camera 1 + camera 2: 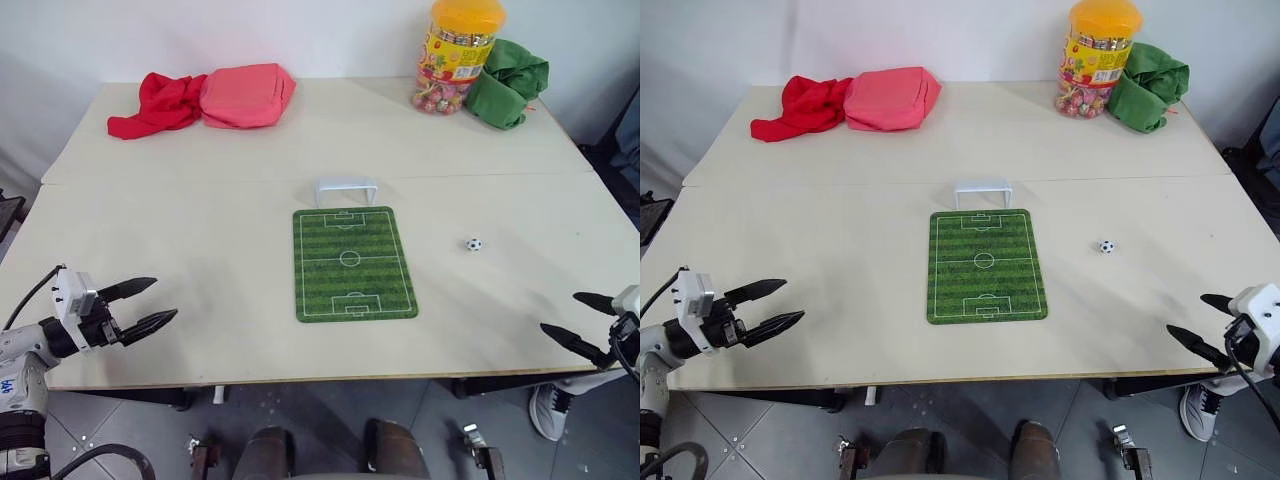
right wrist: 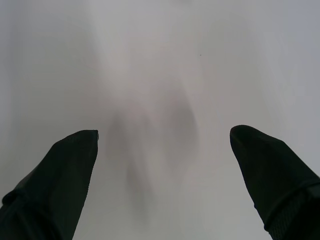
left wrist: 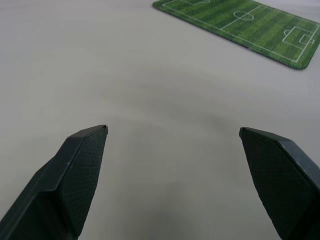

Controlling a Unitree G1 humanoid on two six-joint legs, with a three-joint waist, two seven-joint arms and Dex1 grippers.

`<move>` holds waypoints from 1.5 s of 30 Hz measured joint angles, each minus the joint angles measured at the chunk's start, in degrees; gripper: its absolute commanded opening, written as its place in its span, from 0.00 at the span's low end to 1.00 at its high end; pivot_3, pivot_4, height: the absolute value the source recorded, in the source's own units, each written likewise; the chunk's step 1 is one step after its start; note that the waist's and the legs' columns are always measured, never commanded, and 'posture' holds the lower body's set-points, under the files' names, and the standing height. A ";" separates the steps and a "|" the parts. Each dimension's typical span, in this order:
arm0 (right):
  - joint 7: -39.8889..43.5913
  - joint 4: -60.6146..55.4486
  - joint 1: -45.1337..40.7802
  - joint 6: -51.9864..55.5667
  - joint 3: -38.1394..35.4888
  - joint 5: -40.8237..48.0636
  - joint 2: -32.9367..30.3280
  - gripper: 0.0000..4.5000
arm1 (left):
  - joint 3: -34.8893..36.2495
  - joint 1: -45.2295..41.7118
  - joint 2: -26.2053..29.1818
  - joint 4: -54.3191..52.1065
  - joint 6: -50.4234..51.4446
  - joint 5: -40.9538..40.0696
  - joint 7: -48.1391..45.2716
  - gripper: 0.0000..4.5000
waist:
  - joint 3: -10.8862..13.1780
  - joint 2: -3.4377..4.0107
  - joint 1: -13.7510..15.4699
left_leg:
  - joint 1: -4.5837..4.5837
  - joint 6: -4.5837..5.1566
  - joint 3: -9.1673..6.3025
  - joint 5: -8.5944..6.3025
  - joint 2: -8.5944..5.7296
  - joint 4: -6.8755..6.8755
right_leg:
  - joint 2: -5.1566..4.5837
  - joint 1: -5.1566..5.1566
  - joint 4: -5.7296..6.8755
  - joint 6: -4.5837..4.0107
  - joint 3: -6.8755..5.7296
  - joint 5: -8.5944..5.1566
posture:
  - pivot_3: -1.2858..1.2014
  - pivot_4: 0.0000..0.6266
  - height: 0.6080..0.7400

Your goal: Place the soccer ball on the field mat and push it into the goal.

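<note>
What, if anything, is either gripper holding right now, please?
Nothing: the left gripper and right gripper are open and empty; the tiny black-and-white soccer ball lies on the table.

Green field mat (image 1: 354,264) flat at middle of pale table (image 1: 200,230), white goal (image 1: 346,189) just beyond its far edge. Tiny soccer ball (image 1: 474,243) on bare table right of mat, apart from it. Left gripper (image 1: 158,303) and right gripper (image 1: 576,320) both spread wide, empty, near front edge.
</note>
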 measured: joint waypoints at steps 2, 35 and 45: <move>-0.08 0.00 -0.02 0.00 0.00 0.00 0.00 0.98 | -0.22 -0.23 0.00 0.33 -1.25 0.26 -0.66 1.00 | 0.00 0.00 0.01 | 0.00 0.00 0.00 0.00 0.00 0.00 | 0.00 0.00 0.00 0.00 0.00 0.00 | 0.52 0.24 1.00; -0.50 25.38 -46.14 8.66 25.17 -8.87 7.70 0.98 | -3.87 -9.75 -4.87 -3.48 0.21 -4.50 -11.79 1.00 | 0.01 -0.05 -0.61 | -0.15 0.00 0.04 0.00 0.07 0.16 | 0.07 -0.11 0.04 -0.05 -0.03 0.17 | 0.52 0.24 1.00; -0.08 36.70 -50.90 1.21 26.53 -12.54 10.66 0.69 | -3.97 -9.69 -4.31 -3.51 -0.54 -4.47 -11.81 1.00 | 0.01 -0.05 -1.90 | -0.13 0.00 0.04 0.01 0.08 0.19 | 0.07 -0.10 0.07 -0.05 -0.02 0.18 | 0.52 0.24 1.00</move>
